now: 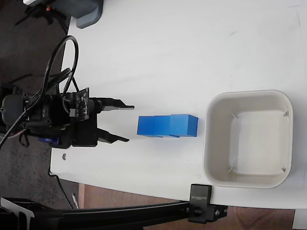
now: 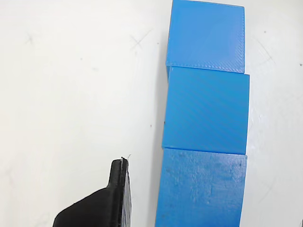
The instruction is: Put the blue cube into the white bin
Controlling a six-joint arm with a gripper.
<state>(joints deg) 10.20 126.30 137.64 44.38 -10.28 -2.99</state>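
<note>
Three alike blue cubes lie touching in a row mid-table: the left cube [image 1: 146, 126], the middle cube [image 1: 162, 126] and the right cube [image 1: 184, 125]. Which one is the task's blue cube, I cannot tell. My gripper [image 1: 128, 123] hovers open just left of the left cube, holding nothing. The white bin [image 1: 209, 143] stands empty to the right of the row, a small gap away. In the wrist view the cubes form a column [image 2: 206, 111], with one black finger [image 2: 102, 205] at lower left beside the bottom cube [image 2: 201, 189].
A grey object [image 1: 88, 12] sits at the table's top left corner. A black clamp [image 1: 200, 209] grips the table's near edge below the bin. The arm's body and cables [image 1: 53, 110] overhang the left table edge.
</note>
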